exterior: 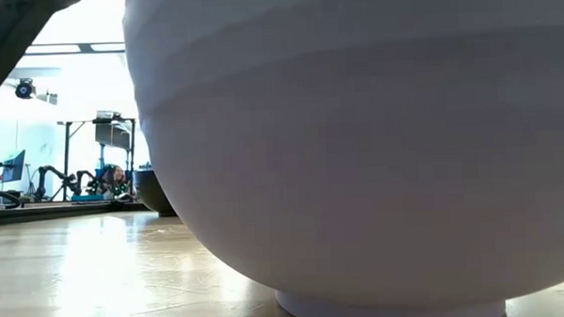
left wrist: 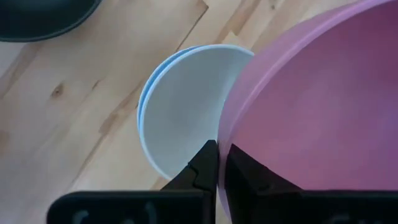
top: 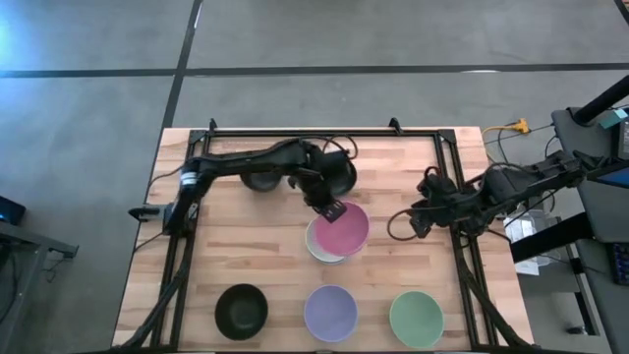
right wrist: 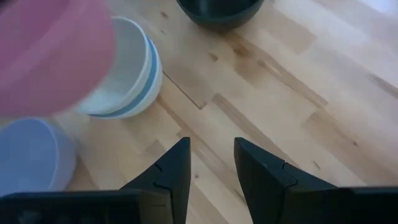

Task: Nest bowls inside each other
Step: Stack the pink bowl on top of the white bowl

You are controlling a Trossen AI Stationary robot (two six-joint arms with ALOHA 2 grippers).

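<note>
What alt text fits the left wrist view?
Left gripper, fingers shut on the rim of a smooth round pink bowl, holds it over a white bowl nested in a blue bowl on the wooden table.

Wooden table (top: 246,256) bearing a black bowl (top: 242,311), lavender bowl (top: 330,313), green bowl (top: 417,319), white-blue stack (top: 322,248), and further black bowls (top: 339,173).

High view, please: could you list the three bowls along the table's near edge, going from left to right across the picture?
Black bowl → lavender bowl → green bowl.
</note>
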